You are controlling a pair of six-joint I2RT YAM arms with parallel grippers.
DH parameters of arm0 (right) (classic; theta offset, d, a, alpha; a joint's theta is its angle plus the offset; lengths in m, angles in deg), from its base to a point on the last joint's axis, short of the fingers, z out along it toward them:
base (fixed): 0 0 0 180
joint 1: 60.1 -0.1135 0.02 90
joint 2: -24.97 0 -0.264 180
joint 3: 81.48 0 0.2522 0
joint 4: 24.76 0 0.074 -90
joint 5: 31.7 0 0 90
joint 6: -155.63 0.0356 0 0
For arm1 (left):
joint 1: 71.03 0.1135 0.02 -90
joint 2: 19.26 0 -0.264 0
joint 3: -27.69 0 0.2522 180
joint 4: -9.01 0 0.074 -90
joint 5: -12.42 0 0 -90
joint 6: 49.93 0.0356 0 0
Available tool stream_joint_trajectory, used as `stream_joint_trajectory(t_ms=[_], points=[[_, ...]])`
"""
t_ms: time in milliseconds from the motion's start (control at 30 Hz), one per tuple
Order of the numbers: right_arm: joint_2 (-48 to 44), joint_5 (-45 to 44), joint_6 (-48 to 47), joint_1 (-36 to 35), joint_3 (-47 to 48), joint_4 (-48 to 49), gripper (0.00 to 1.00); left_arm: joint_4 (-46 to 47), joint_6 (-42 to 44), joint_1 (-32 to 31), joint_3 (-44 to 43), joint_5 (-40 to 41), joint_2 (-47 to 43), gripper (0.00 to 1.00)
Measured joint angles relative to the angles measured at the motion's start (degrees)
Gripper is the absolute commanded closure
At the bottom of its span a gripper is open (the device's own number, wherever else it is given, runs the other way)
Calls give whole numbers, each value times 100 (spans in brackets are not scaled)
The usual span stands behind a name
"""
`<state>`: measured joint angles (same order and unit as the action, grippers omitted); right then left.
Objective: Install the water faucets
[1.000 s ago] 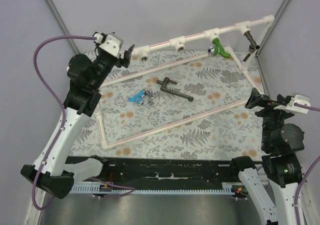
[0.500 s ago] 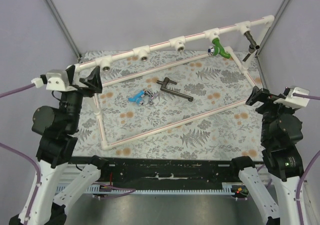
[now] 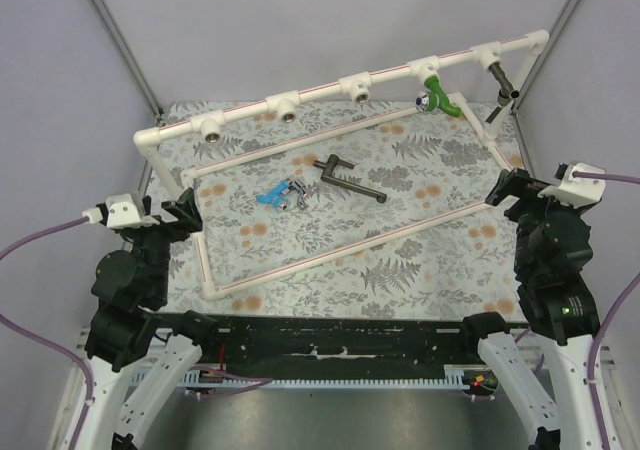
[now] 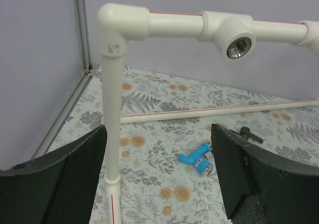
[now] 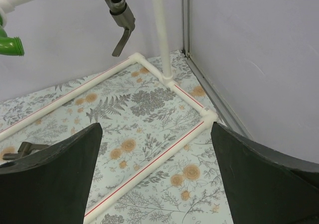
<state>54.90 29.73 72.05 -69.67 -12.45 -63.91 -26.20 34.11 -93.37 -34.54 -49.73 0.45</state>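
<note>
A bright green faucet (image 3: 437, 98) (image 5: 10, 44) and a grey faucet with a lever (image 3: 500, 80) (image 5: 119, 12) hang from the white pipe rail (image 3: 320, 88) at its right end. On the mat lie a light blue faucet (image 3: 270, 196) (image 4: 195, 157), a silver one (image 3: 299, 194) touching it, and a longer dark grey lever faucet (image 3: 350, 179) (image 5: 27, 148). My left gripper (image 3: 186, 210) (image 4: 158, 129) is open and empty at the post under the rail's left end. Over the right side of the mat my right gripper (image 3: 510, 186) (image 5: 155, 127) is open and empty.
Three threaded fittings (image 3: 213, 128) (image 3: 289, 105) (image 3: 358, 87) on the rail have nothing in them; the left one (image 4: 234, 37) faces the left wrist camera. White floor pipes (image 3: 340, 245) frame the floral mat. Grey walls close in on both sides.
My left arm has swung back from the rail's far left end to the left edge of the mat. The right arm has moved slightly forward and to the left. The faucets have not moved.
</note>
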Motion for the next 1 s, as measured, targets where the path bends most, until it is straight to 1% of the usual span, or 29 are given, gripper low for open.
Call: stream_joint_trajectory(t_ms=[233, 333, 467, 533, 700, 833, 1000], points=[[15, 48, 389, 0, -267, -2, 2, -293, -468, 0, 632, 118, -402, 12], [24, 225, 577, 0, -310, 7, 2, -501, -693, 0, 848, 120, -404, 12], [57, 369, 931, 0, -553, 52, 2, -1025, -1158, 2, 997, 205, -291, 12], [181, 376, 1165, 0, -662, 9, 2, -1222, -1397, 0, 1067, 249, -254, 12], [640, 706, 1554, 4, -737, -125, 2, -1488, -1867, 2, 1327, 313, -188, 12], [612, 960, 1762, 4, -1099, -125, 2, -1639, -2205, 2, 1615, 179, 96, 12], [669, 1169, 2000, 4, -1231, -61, 2, -1705, -2730, 0, 1727, -363, 822, 13]])
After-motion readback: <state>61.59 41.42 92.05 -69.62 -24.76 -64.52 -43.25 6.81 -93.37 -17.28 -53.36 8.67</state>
